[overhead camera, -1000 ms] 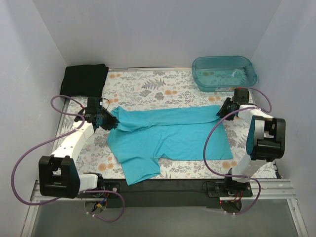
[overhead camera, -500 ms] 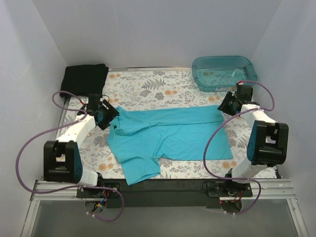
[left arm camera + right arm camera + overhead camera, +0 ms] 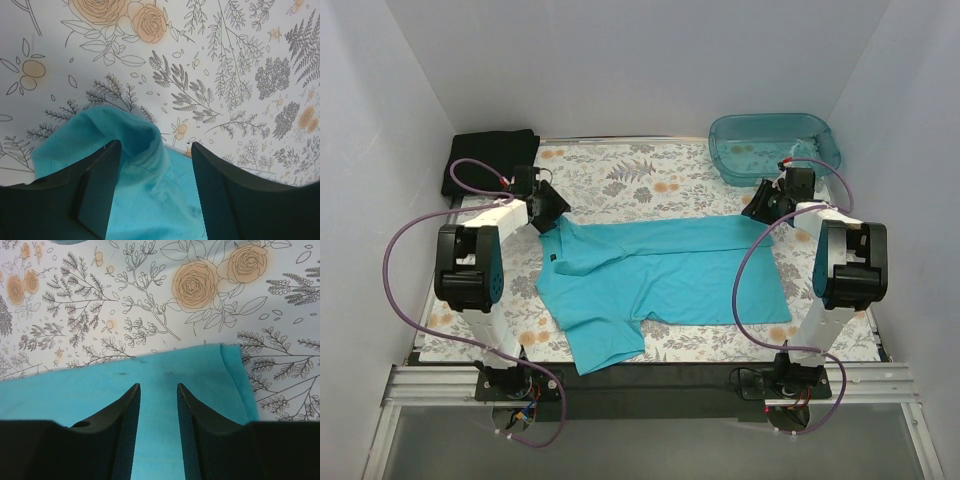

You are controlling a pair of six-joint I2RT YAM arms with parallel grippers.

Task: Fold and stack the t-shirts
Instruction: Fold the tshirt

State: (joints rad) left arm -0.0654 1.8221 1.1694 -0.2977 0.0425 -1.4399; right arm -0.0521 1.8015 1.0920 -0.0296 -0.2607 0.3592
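While gripping nothing, left end effector (image 3: 156, 146) gapes wide, right end effector (image 3: 158, 387) narrowly, over turquoise t-shirt (image 3: 670, 275)

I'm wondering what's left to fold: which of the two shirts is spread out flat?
The turquoise-teal cloth V-neck t-shirt, lying spread out across the middle. The black cloth t-shirt sits as a compact bundle in the far left corner.

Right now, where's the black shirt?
Top view: the black shirt lies at the table's far-left corner, just beyond the left gripper and apart from the teal shirt.
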